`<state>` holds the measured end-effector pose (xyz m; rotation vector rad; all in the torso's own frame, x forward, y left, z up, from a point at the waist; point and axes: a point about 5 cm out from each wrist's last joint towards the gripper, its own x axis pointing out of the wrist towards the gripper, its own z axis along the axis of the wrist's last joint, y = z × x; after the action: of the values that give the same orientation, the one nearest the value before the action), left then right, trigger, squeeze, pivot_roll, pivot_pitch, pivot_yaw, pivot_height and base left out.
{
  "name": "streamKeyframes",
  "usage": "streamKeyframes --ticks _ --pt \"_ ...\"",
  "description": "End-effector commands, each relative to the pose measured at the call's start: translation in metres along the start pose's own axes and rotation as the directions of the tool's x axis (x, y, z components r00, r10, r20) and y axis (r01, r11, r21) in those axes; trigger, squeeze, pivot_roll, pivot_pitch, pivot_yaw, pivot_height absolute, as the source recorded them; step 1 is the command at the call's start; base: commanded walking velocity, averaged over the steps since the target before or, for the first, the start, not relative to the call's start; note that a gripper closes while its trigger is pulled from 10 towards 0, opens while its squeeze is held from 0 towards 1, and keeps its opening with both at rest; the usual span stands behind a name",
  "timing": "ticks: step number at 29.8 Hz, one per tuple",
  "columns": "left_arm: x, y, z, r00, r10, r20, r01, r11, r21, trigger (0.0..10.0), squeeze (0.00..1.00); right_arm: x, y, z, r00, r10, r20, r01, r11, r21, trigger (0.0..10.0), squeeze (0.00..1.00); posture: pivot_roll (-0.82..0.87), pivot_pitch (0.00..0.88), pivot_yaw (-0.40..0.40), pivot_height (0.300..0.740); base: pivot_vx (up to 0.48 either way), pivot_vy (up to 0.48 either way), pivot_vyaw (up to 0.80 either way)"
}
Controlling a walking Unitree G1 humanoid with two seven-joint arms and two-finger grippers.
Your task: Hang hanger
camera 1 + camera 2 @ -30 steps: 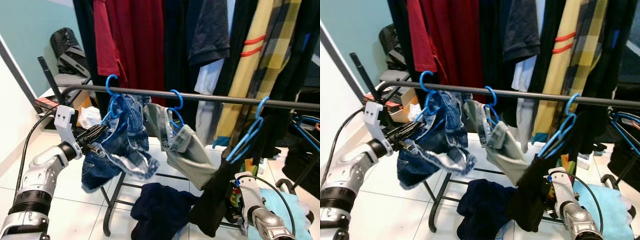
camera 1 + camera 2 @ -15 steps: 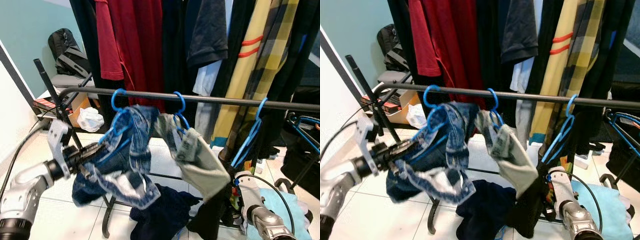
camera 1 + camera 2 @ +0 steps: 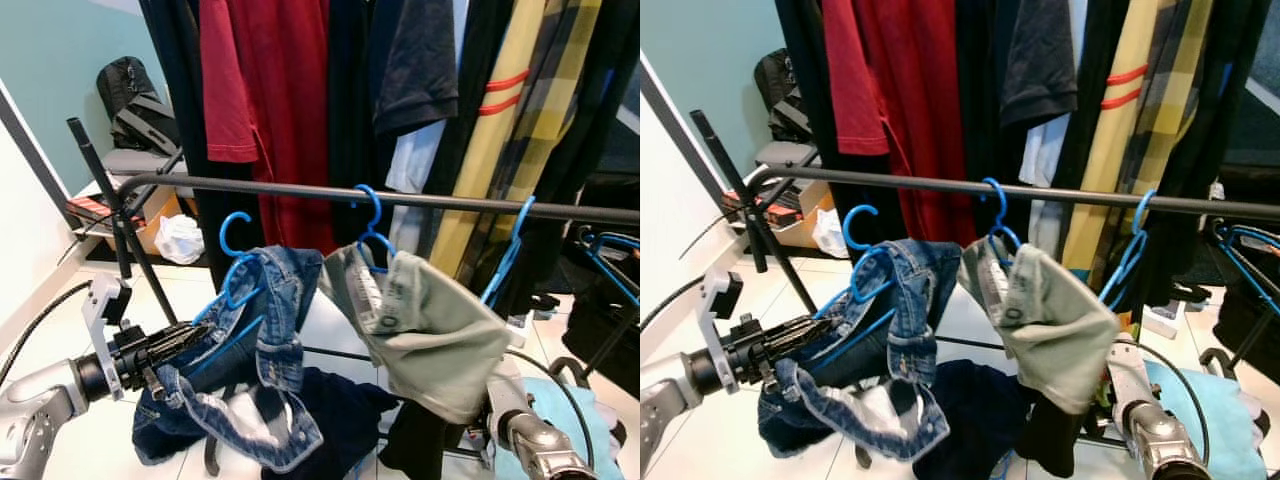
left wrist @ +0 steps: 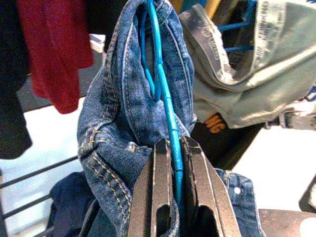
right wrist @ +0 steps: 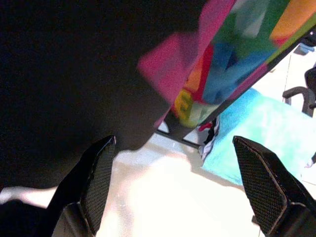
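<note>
A thin blue plastic hanger (image 3: 238, 268), draped with stitched, frayed denim shorts (image 3: 262, 340), is pinched by the left end effector (image 4: 172, 163) below the round black metal rail (image 3: 300, 190), its hook unhung. The right end effector (image 5: 173, 182) is held spread wide.

i'm seeing the dark rail (image 3: 300, 191) running across the view, carrying a blue hanger (image 3: 372, 222) with grey-green shorts (image 3: 430, 335) and another blue hanger (image 3: 505, 262) further right. below, the white tiled floor (image 3: 60, 300) is bearing a dark navy garment (image 3: 325, 415) and a turquoise cloth (image 3: 590, 425).
</note>
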<state>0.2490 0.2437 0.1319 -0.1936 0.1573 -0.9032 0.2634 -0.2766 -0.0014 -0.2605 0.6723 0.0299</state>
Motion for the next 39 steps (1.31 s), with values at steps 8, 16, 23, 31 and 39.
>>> streamKeyframes --ticks 8,16,23,31,39 --pt "0.010 -0.018 -0.001 0.994 -0.109 -0.003 0.109 0.994 0.001 9.8 0.00 -0.001 0.001 0.002 0.996 0.087 -0.020 -0.087 0.996 -0.028 10.0 0.00 -0.14 0.000 0.069 0.740 -0.480 0.000 0.00" --pt "0.038 -0.037 -0.001 0.976 -0.208 0.057 0.210 0.978 -0.020 10.0 0.00 -0.003 -0.004 0.007 0.983 0.179 -0.030 -0.180 0.982 -0.056 10.0 0.00 -0.15 0.000 0.066 0.740 -0.400 0.000 0.00" --pt "0.060 -0.037 0.015 0.972 -0.186 0.145 0.187 0.982 0.002 10.0 0.00 -0.014 -0.010 0.035 0.929 0.363 0.072 -0.359 0.931 -0.066 10.0 0.00 -0.16 0.000 0.065 0.740 -0.144 0.000 0.00" --pt "0.077 -0.038 0.034 0.959 -0.162 0.232 0.161 0.987 0.022 10.0 0.00 -0.057 -0.014 0.094 0.728 0.585 0.357 -0.598 0.797 -0.085 10.0 0.00 -0.17 0.000 0.066 0.740 0.000 0.000 0.00" --pt "0.081 -0.043 0.040 0.970 -0.194 0.149 0.175 0.976 0.129 10.0 0.00 -0.083 0.007 0.109 0.601 0.714 0.358 -0.704 0.686 -0.186 10.0 0.00 -0.18 0.000 0.071 0.740 0.000 0.000 0.00"
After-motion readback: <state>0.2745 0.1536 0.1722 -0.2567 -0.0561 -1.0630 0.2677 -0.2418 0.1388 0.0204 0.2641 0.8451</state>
